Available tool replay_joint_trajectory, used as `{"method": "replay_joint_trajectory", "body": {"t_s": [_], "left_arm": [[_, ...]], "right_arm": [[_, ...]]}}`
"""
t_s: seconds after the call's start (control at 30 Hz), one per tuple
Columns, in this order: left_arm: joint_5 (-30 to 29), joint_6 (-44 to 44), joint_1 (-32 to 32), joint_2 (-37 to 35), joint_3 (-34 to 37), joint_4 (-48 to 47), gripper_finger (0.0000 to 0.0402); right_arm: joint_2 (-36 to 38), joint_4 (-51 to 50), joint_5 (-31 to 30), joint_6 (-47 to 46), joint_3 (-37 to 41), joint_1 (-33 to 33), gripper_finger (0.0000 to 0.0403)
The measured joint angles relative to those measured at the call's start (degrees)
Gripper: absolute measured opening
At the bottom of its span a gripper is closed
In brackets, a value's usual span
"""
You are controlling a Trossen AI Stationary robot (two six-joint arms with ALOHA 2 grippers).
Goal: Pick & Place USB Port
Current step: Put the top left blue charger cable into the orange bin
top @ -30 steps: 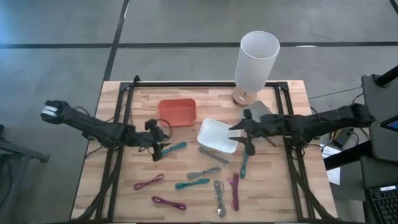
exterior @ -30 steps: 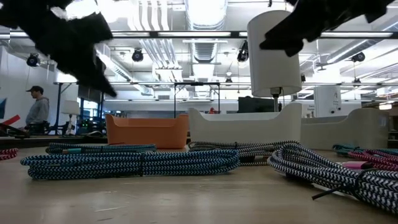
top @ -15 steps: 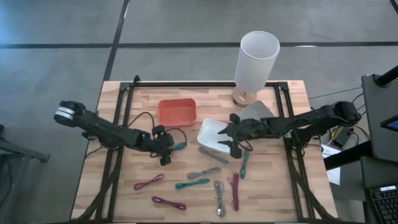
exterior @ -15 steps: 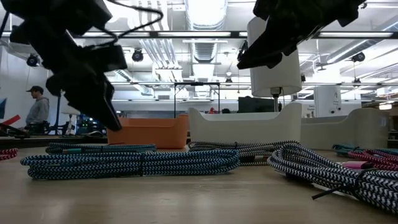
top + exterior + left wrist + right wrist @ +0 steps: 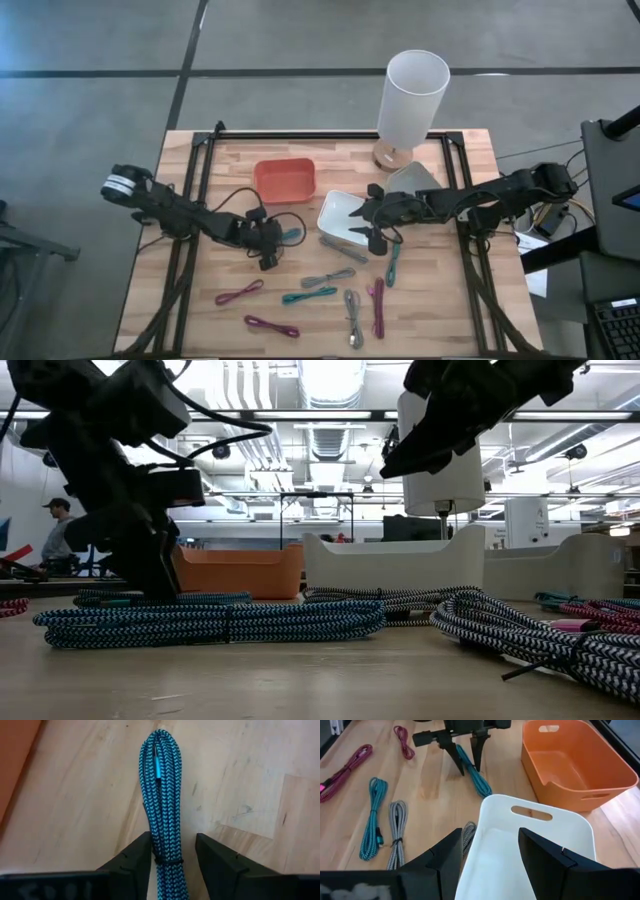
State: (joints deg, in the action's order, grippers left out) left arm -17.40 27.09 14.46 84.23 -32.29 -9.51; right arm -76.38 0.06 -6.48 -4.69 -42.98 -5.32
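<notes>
- Down at the table [image 5: 450, 310], the left gripper [image 5: 171, 851] straddles a coiled teal cable [image 5: 162, 785]; its fingers [image 5: 134, 855] stand apart on either side, not clamped on it.
- That teal cable lies flat on the wood just beside the orange bin [image 5: 284, 179].
- The right gripper [image 5: 490, 851] hovers over the white bin [image 5: 535, 845], fingers spread wide and empty.
- More coiled cables, grey [image 5: 328, 277], teal [image 5: 308, 294] and magenta [image 5: 377, 305], lie scattered toward the table's near edge.
</notes>
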Motion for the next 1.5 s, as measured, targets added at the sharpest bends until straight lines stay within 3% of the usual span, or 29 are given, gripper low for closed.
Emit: {"method": "replay_joint_trajectory", "body": {"t_s": [0.33, 0.5, 0.67, 0.93, 1.27, 1.5], "left_arm": [[-0.5, -1.5, -0.1, -1.7, 0.1, -0.1, 0.0016], [-0.9, -2.7, -0.1, -2.8, -0.7, 0.9, 0.0031], [-2.7, -9.5, -0.4, -4.4, -5.1, -2.3, 0.0028], [-12.2, -18.1, -3.5, -7.4, -16.3, -20.7, 0.0027], [-11.1, -34.0, -15.6, -8.2, -21.9, -25.1, 0.0028], [-6.3, -36.2, -26.1, -6.1, -21.7, -23.7, 0.0033]], "right_arm": [[-0.3, 0.0, 0.0, 1.4, 0.0, 0.0, 0.0189], [-0.3, -0.1, 0.0, 1.9, 0.0, 0.0, 0.0189], [-0.3, 0.0, 0.0, 1.9, 0.1, 0.0, 0.0189], [-0.3, 0.0, 0.0, 1.9, 0.1, 0.0, 0.0189], [-0.3, 0.0, 0.0, 1.9, 0.1, 0.0, 0.0189], [-0.3, 0.0, 0.0, 1.9, 0.1, 0.0, 0.0189]]}}
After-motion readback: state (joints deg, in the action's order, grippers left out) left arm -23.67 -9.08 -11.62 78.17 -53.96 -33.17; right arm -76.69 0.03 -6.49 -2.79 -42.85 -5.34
